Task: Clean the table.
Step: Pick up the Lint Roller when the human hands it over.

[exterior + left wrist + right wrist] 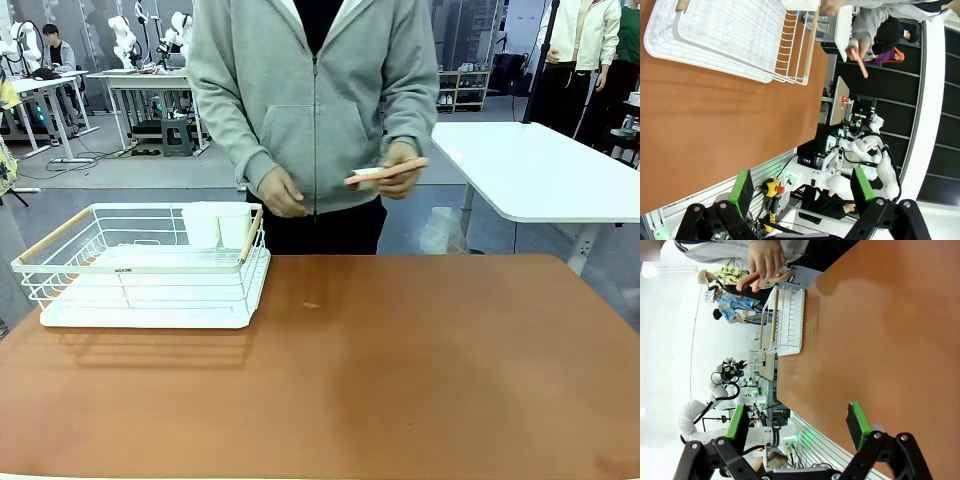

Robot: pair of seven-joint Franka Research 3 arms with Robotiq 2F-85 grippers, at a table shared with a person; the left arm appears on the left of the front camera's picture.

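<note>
Wrist views first. L gripper (804, 192) is hanging by the edge of the table (715, 125), jaws standing wide apart, nothing btwn the green pads (745, 190) and nothing being gripped. R gripper (796, 424) is sitting the same way on its side, fingers spread fully and holding nothing, w/ one pad showing against the reddish-brown top.

Moving out in the front view, the table is filling the whole foreground as a wide matte brown surface. One small pale speck (312, 305) is lying near the middle, toward the far edge. At the far left corner a white wire rack (140, 270) is resting on the top, w/ a wooden handle at each end and white cups (201, 226) standing in its far right corner.

Past the far edge, a person in a grey zip hoodie (315, 90) is standing mid-frame, facing the table. One hand (400, 165) is holding a flat pinkish item (356, 179) at waist height, clear of the table. The other hand (282, 192) is hovering near it, not touching. Behind, to the right, a white-topped table (540, 170) is standing well apart.
</note>
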